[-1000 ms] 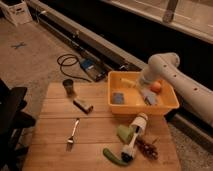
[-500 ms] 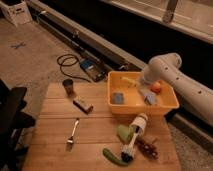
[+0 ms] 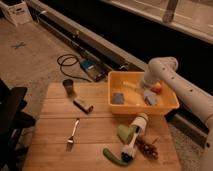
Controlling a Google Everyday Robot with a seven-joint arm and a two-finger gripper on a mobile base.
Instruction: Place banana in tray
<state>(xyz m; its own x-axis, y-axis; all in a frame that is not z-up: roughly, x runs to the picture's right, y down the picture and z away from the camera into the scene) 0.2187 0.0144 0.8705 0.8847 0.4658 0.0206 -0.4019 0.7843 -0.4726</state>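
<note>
The white arm reaches in from the right and bends down over the yellow tray [image 3: 120,102], its pincer [image 3: 146,90] low inside, near the middle of the back half, and whether it is wide, narrow or holding anything I cannot tell from here. The banana [image 3: 129,84] looks to be the small pale piece lying on the tray floor near the back wall, just left of the arm's tip, so the placing seems all but done. Sharing the tray are two blue-grey lumps [image 3: 118,98] and an orange ball [image 3: 157,87] tucked beside the arm. To finish well, I'd let go fully and lift straight up, clear of the flared wall and that ball. Out on the table [image 3: 95,127] sit a fork [image 3: 73,133], a dark cup [image 3: 69,87] and a green curved piece [image 3: 114,156], well apart from the action.
</note>
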